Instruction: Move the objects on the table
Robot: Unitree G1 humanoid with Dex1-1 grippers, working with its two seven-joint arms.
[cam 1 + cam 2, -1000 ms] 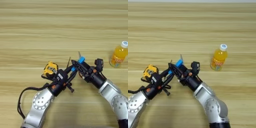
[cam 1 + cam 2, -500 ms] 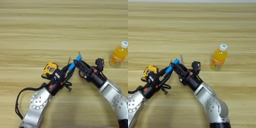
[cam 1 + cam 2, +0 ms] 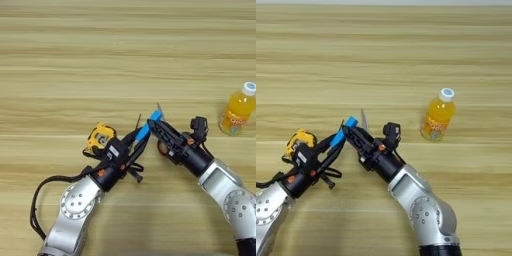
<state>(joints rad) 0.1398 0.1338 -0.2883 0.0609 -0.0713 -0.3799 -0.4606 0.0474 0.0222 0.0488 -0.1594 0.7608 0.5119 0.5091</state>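
Pinching the flat blue bar [image 3: 148, 126], left gripper [image 3: 141, 132] jaws meet the right gripper [image 3: 156, 127]; its jaws unreadable.

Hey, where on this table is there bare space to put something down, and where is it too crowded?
The table is bare across its far half, beyond both claws, and on the left, past the left claw. The strip between the right claw and the orange-drink bottle is narrower. It is crowded in the middle near edge, where both claws meet at the blue bar.
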